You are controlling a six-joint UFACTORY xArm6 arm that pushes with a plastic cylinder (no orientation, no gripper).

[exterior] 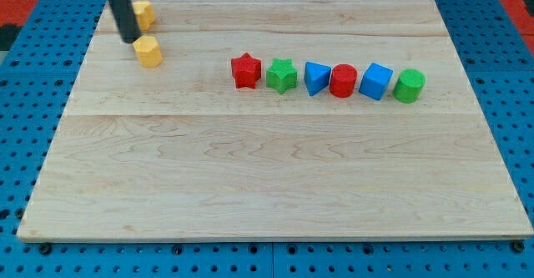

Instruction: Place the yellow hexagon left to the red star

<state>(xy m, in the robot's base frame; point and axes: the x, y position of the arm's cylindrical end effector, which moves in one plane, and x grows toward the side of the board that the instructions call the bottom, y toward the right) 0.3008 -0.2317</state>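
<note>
The yellow hexagon (148, 51) lies on the wooden board (250, 169) at the view's upper left. The red star (246, 70) lies to its right, at the left end of a row of blocks, with a wide gap between them. My tip (129, 39) is at the hexagon's upper left edge, touching or almost touching it. A second yellow block (144, 13) sits just above, partly hidden behind the rod; its shape is unclear.
To the right of the red star, in a row: a green star (282, 75), a blue triangular block (316, 78), a red cylinder (343, 81), a blue cube (376, 81), a green cylinder (409, 86). Blue pegboard surrounds the board.
</note>
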